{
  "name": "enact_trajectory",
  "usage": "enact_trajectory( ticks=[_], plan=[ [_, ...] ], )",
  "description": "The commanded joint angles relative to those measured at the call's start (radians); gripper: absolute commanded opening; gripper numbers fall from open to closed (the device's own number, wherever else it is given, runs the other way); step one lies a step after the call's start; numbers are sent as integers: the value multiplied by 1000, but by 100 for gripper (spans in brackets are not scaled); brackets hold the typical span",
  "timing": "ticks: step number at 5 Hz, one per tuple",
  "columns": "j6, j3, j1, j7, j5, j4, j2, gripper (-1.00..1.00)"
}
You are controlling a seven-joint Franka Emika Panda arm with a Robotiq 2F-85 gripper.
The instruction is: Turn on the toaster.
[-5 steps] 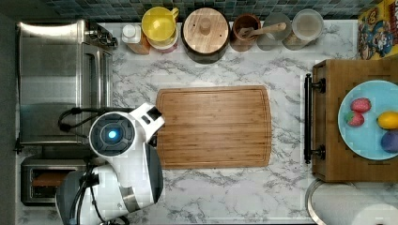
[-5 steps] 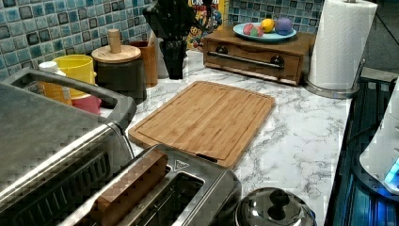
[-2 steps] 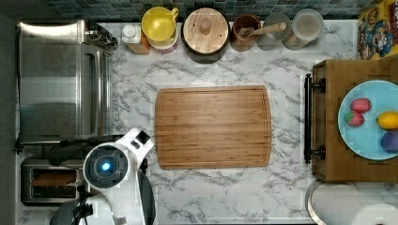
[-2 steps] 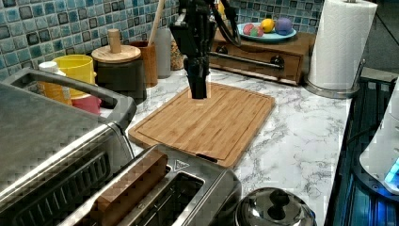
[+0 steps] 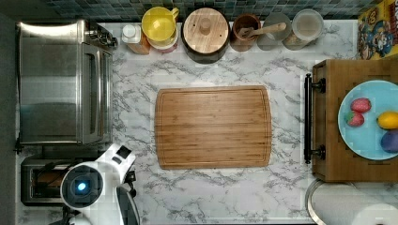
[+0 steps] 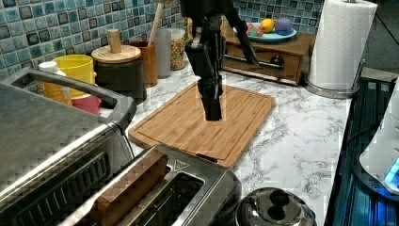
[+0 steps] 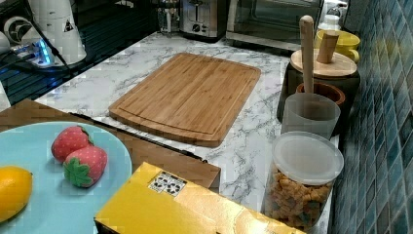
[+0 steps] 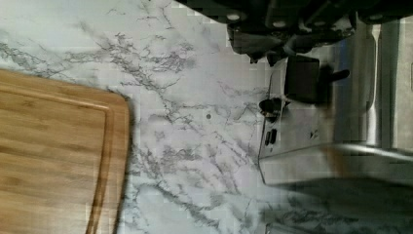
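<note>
One toaster [image 6: 188, 188] with two slots sits on the worktop [image 5: 225, 197], one slot holding bread. One end effector [image 6: 212, 110] hangs to the side of one cutting board [image 5: 213, 126]; I cannot tell its finger state.

Steel two-slot toaster, slice loaded.

The toaster [image 6: 164, 193] is a small boxy brushed-steel unit standing upright, a brown slice sticking up from one long slot. In the wrist view its black lever [image 8: 303, 78] and small knob [image 8: 269, 106] lie directly under the gripper [image 8: 287, 41], very near it.
</note>
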Motion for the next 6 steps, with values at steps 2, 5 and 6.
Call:
enact_trajectory(
  ticks=[2,5,6],
  plan=[
    [155,-29,121,-52,136,-99,-32,-100],
    [227,33,79,38,110,-54,62,-100],
    [264,28,79,44,139,-49,63,-100]
  ],
)
